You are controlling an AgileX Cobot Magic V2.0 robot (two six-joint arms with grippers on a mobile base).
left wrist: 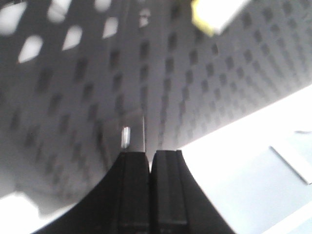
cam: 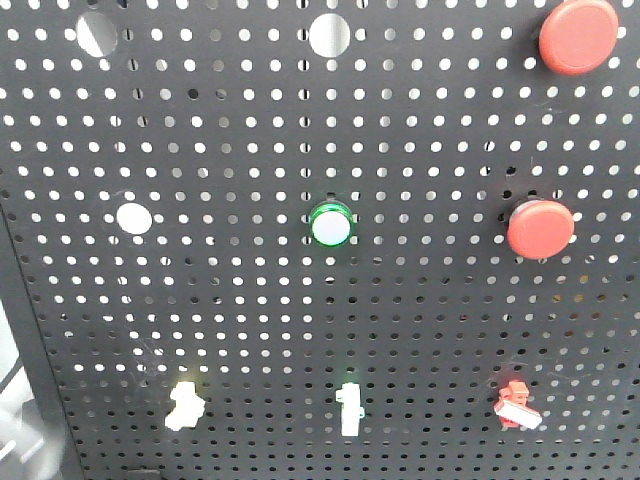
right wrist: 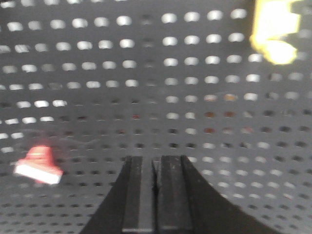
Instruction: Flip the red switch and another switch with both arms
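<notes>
The red switch [cam: 517, 405], a small red toggle with a white lever tip, sits low on the right of the black pegboard [cam: 420, 130]. The other switch [cam: 184, 403], pale yellow, sits low on the left. Only my left arm shows in the front view, blurred at the lower left edge. In the left wrist view my left gripper [left wrist: 149, 155] is shut with nothing in it, below and left of the blurred yellow switch [left wrist: 214, 14]. In the right wrist view my right gripper [right wrist: 155, 163] is shut and empty, with the red switch [right wrist: 39, 166] to its left, apart from it.
A white toggle [cam: 350, 410] stands between the two switches. Higher up are a green-ringed round button [cam: 331, 225] and two big red push buttons [cam: 578, 35] [cam: 540, 228]. A blurred yellowish toggle [right wrist: 274, 31] shows at the right wrist view's top right. The board's lower edge [left wrist: 234, 122] borders a bright area.
</notes>
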